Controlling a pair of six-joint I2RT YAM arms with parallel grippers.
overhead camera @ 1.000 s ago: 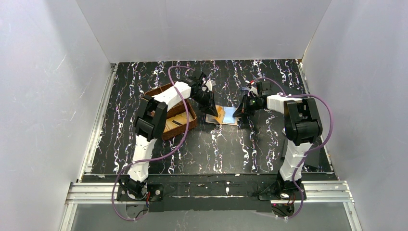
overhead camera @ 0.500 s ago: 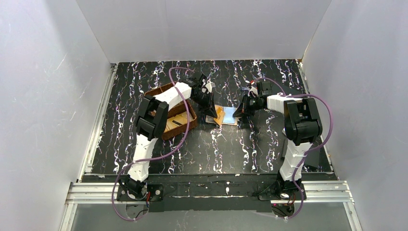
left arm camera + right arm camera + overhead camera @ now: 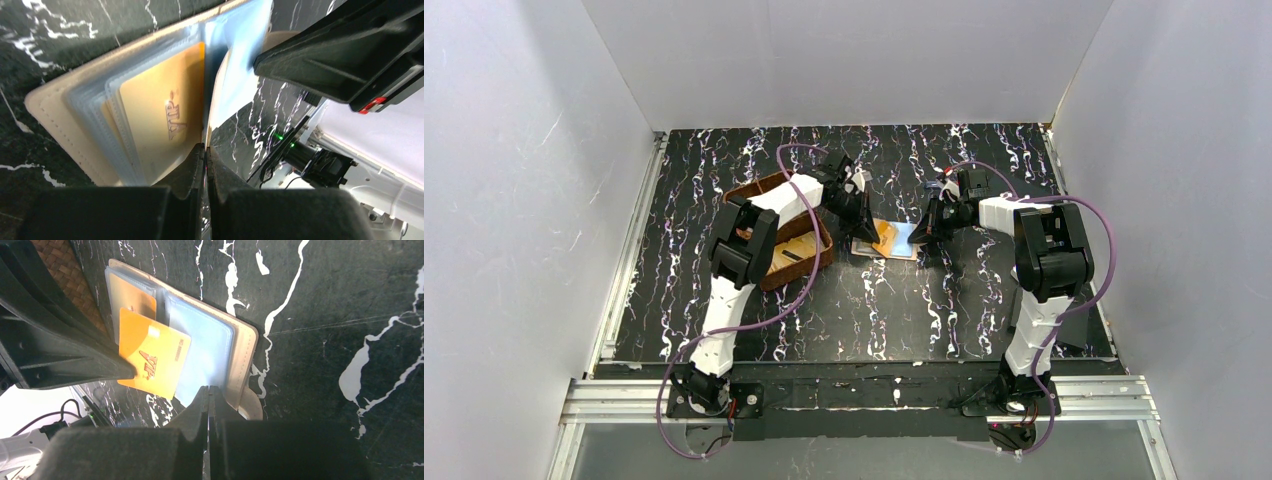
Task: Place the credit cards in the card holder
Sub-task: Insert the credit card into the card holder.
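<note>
Left pincer [image 3: 205, 150], pinched narrow, tips against the edge of the gold card [image 3: 160, 115]; right pincer [image 3: 209, 391], equally narrow, presses the rim of the card holder [image 3: 246, 347]; desk [image 3: 330, 340] spreads to its right.

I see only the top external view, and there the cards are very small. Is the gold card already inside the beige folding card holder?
Observer: Not fully. In the right wrist view the orange-gold card marked VIP lies askew over the clear plastic sleeves of the beige folding card holder, one end past them.
Operator: Is any other card in the holder?
Observer: Yes, a paler tan card sits inside a sleeve behind it.
Operator: What touches the VIP card?
Observer: The left gripper, shut, has its tip at the card's edge; a pinch I cannot confirm.
</note>
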